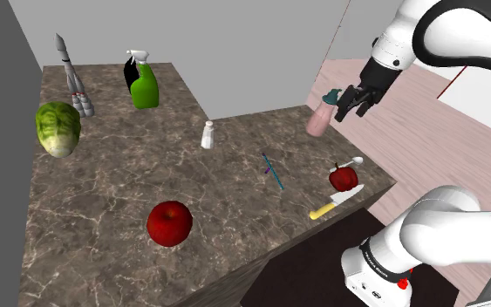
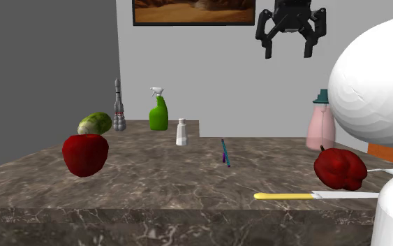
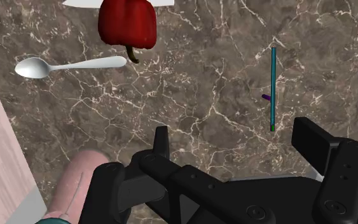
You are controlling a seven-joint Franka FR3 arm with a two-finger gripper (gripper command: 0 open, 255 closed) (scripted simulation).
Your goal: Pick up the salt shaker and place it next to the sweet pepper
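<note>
The small white salt shaker (image 1: pixel 207 134) (image 2: pixel 181 132) stands upright mid-counter, toward the back. The red sweet pepper (image 1: pixel 344 178) (image 2: pixel 339 168) (image 3: pixel 127 23) lies near the counter's right corner in the shoulder view, beside a spoon (image 3: pixel 69 65). My black gripper (image 1: pixel 357 103) (image 2: pixel 290 42) (image 3: pixel 234 137) hangs open and empty high above that right end, well away from the shaker. Its fingers point down at bare marble between the pepper and a thin blue stick (image 3: pixel 273 89).
A pink bottle with a teal cap (image 1: pixel 318 118) (image 2: pixel 321 126) stands just beside and below the gripper. A yellow-handled knife (image 1: pixel 335 204) lies by the pepper. A round red fruit (image 1: pixel 169 223), a green spray bottle (image 1: pixel 145 85), a lettuce head (image 1: pixel 57 128) and a grey rocket model (image 1: pixel 73 78) occupy the marble counter (image 1: pixel 104 201).
</note>
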